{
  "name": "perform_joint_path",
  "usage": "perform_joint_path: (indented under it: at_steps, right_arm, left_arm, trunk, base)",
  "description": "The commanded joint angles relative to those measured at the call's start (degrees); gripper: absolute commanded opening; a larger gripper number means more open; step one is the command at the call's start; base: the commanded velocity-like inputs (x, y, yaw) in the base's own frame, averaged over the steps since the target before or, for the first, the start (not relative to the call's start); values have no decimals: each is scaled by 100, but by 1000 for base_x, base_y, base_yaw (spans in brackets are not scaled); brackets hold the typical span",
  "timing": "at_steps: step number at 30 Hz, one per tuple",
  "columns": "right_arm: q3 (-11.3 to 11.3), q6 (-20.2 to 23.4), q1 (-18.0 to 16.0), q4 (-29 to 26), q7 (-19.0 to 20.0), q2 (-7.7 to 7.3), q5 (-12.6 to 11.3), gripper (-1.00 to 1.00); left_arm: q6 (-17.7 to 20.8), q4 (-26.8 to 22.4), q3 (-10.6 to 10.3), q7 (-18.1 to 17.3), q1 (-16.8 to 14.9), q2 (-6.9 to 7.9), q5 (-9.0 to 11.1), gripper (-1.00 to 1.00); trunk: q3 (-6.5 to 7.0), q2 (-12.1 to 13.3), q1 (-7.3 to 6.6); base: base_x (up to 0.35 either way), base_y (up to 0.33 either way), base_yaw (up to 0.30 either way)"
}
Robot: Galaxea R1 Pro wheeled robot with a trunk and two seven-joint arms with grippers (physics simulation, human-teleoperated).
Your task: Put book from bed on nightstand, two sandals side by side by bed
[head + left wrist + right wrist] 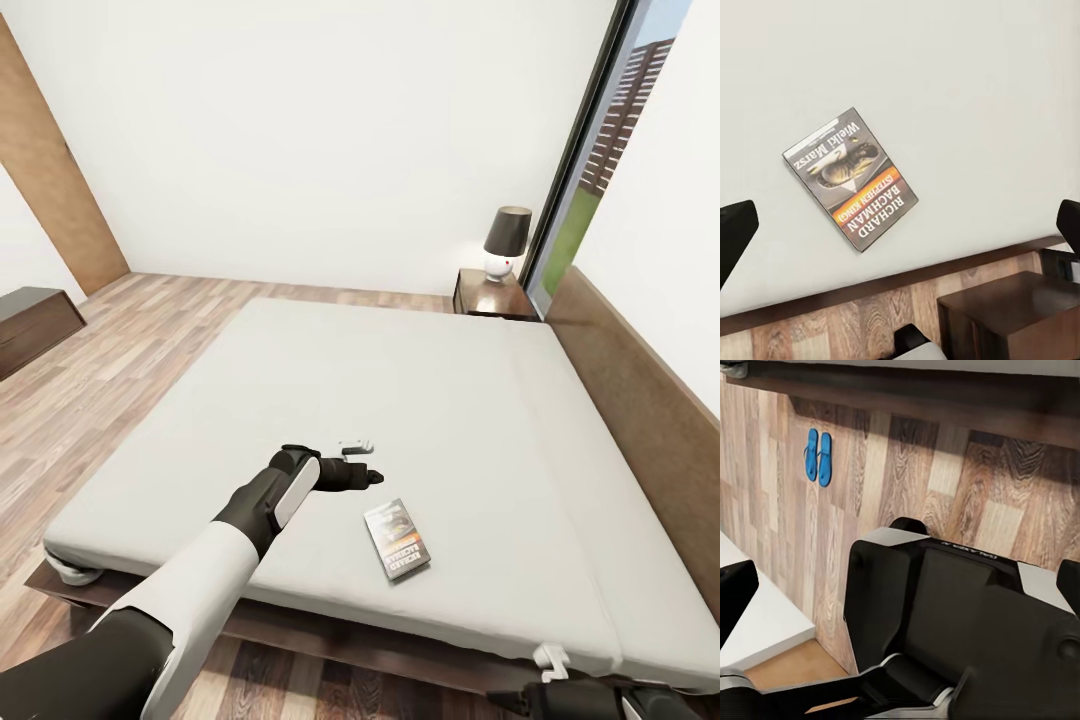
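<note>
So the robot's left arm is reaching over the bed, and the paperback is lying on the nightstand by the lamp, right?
Not quite. The left arm does reach over the bed, but the book lies flat on the mattress near its front edge, just past the left gripper. The head view shows this; the nightstand carries a lamp, not the book.

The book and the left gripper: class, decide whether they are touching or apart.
Apart. In the head view, bare mattress shows between the left gripper and the book. In the left wrist view, the book lies between the spread fingers, clear of both.
</note>
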Motion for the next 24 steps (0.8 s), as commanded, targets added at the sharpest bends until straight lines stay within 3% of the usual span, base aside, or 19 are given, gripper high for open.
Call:
perform_joint_path:
  at_steps: [1, 7, 24]
  right_arm:
    - [1, 59, -3, 26, 11, -2, -47, 100]
    - [-12, 58, -4, 224, 21, -2, -60, 100]
    - [-12, 58, -3, 225, 27, -2, -61, 100]
  left_arm:
    - [20, -3, 0, -25, -5, 0, -27, 100]
    - [20, -3, -5, -25, -5, 0, -27, 100]
    - [20, -3, -8, -25, -5, 0, -27, 100]
  trunk:
    - [-10, -11, 3]
    - [-9, -11, 3]
    - [32, -11, 3]
  base:
    - [0, 0, 0]
    - [0, 0, -15]
    - [0, 0, -239]
